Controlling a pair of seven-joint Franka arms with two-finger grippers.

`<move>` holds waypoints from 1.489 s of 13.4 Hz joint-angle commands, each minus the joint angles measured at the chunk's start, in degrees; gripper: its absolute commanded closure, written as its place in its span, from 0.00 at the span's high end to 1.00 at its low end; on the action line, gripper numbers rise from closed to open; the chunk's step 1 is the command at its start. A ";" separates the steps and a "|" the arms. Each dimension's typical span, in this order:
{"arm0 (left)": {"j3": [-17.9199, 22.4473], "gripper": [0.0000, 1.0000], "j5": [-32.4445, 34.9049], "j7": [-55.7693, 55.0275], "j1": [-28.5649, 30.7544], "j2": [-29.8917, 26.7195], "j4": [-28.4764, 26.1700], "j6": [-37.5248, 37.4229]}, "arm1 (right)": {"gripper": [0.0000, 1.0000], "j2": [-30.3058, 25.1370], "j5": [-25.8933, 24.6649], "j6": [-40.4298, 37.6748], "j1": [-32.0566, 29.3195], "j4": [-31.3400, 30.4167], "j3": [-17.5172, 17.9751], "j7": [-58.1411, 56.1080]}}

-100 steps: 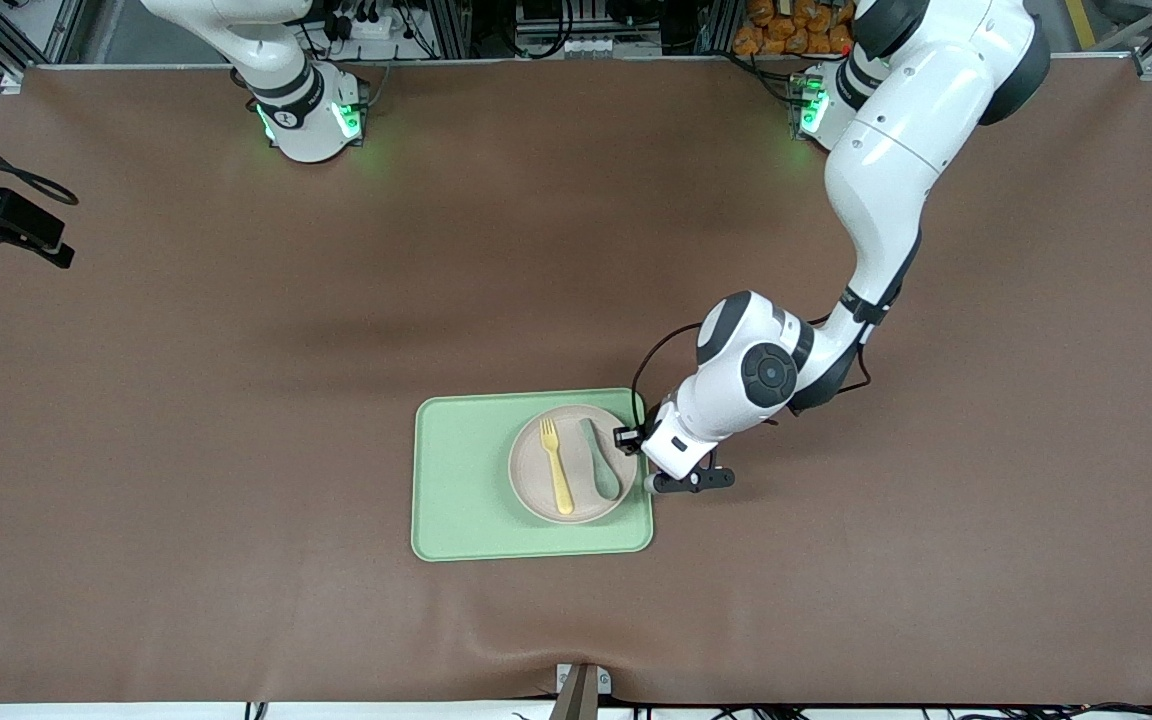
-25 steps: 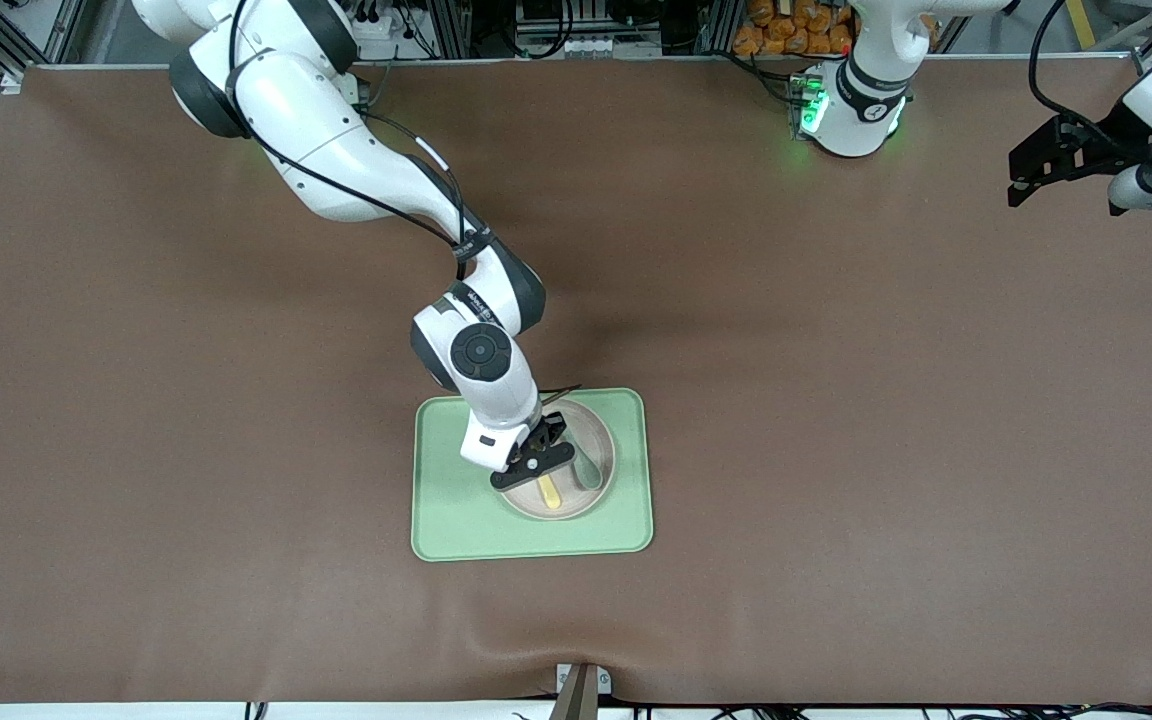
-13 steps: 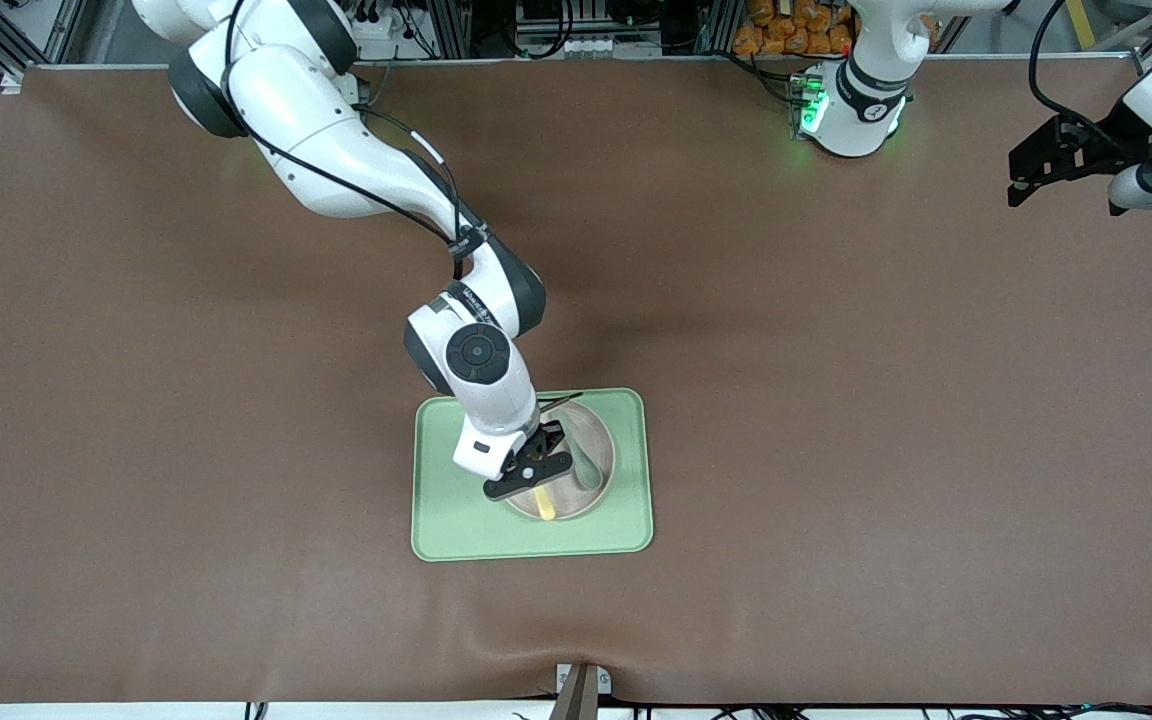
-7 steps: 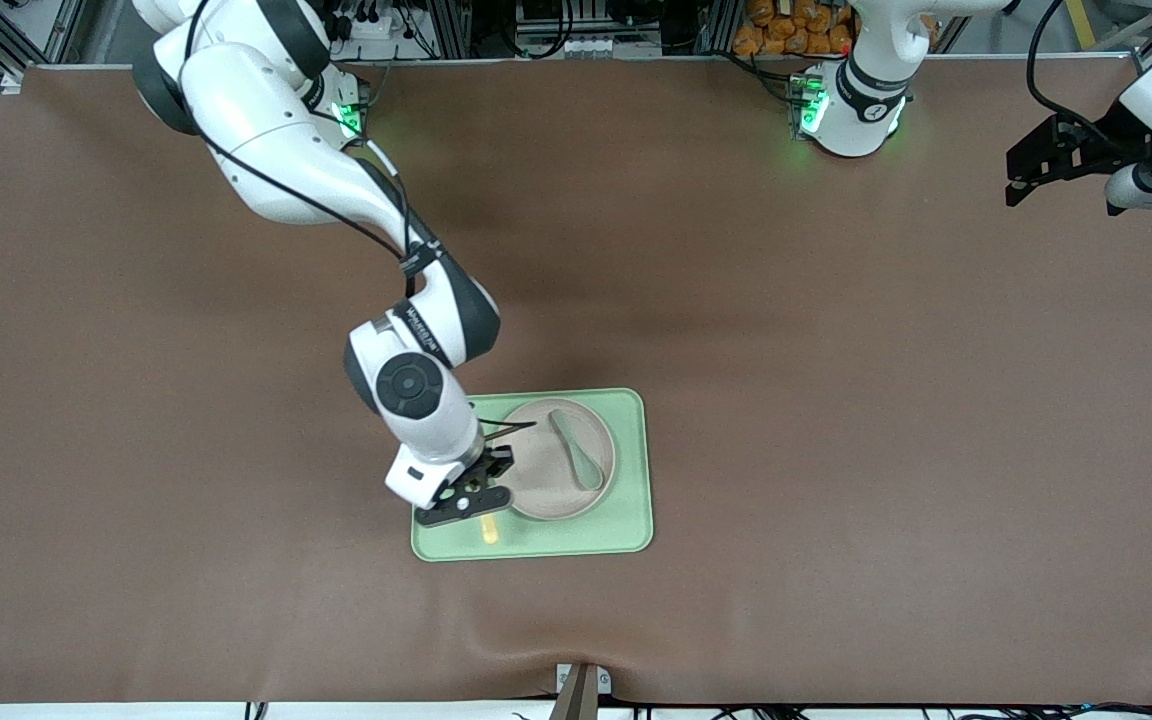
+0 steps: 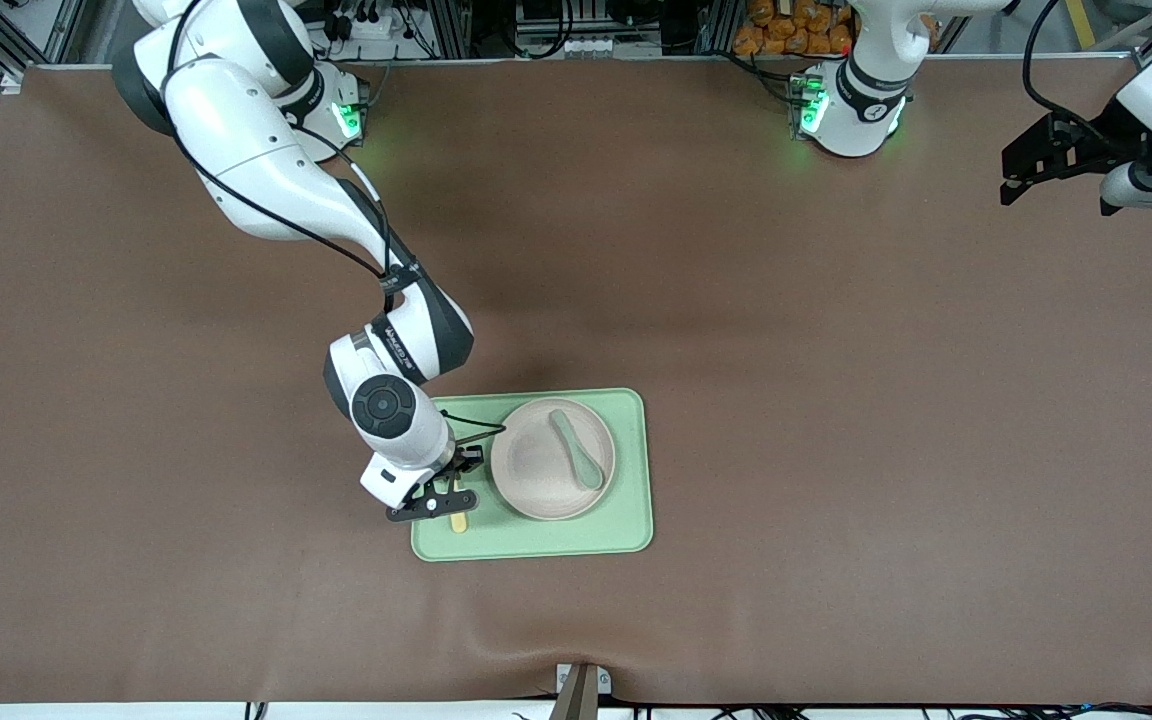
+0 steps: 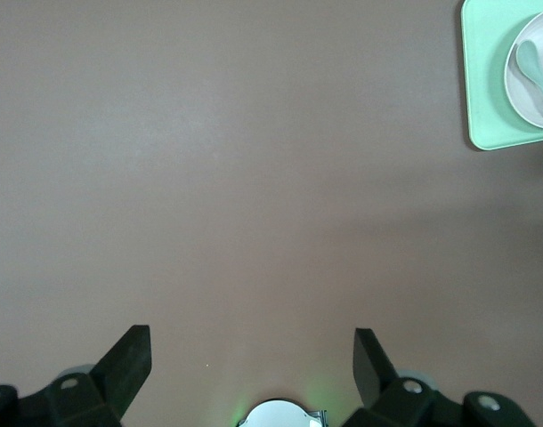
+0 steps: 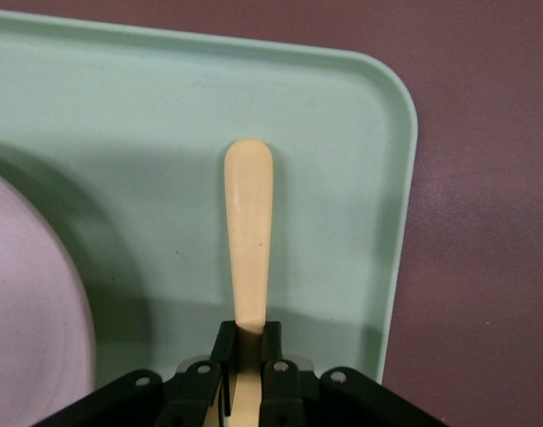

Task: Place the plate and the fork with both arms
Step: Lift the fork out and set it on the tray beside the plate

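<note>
The cream-beige plate (image 5: 553, 459) lies on the light-green tray (image 5: 626, 540). My right gripper (image 5: 446, 497) is shut on the pale-yellow fork (image 5: 458, 523) and holds it over the tray's bare part beside the plate, toward the right arm's end. In the right wrist view the fork's handle (image 7: 248, 231) sticks out from the shut gripper (image 7: 248, 342) over the tray (image 7: 147, 124), with the plate's rim (image 7: 31, 294) beside it. The fork's tines are hidden. My left gripper (image 5: 1026, 175) is open and empty, waiting high over the table's left-arm end; its fingertips (image 6: 129, 356) show over bare table.
A grey-green spoon (image 5: 579, 461) lies on the plate; it also shows in the left wrist view (image 6: 534, 76). Brown mat covers the table. The arm bases (image 5: 851, 105) stand along the farthest edge.
My right gripper lifted the fork off the plate and carried it toward the right arm's end, over the tray's bare part. The left arm, beside the plate at first, has withdrawn.
</note>
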 commanded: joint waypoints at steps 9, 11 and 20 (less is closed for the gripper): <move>0.16 1.00 -0.96 0.37 0.23 -0.04 0.80 -0.60 | 1.00 -3.36 0.58 -2.27 -1.49 -0.08 1.29 4.55; 0.16 1.00 -0.96 0.37 0.23 -0.04 0.80 -0.60 | 1.00 -5.38 0.58 -2.37 -6.48 -0.08 4.86 4.46; 0.16 1.00 -0.96 0.37 0.32 -0.04 0.80 -0.60 | 1.00 -19.25 -4.60 -27.21 -22.42 4.31 18.96 -4.39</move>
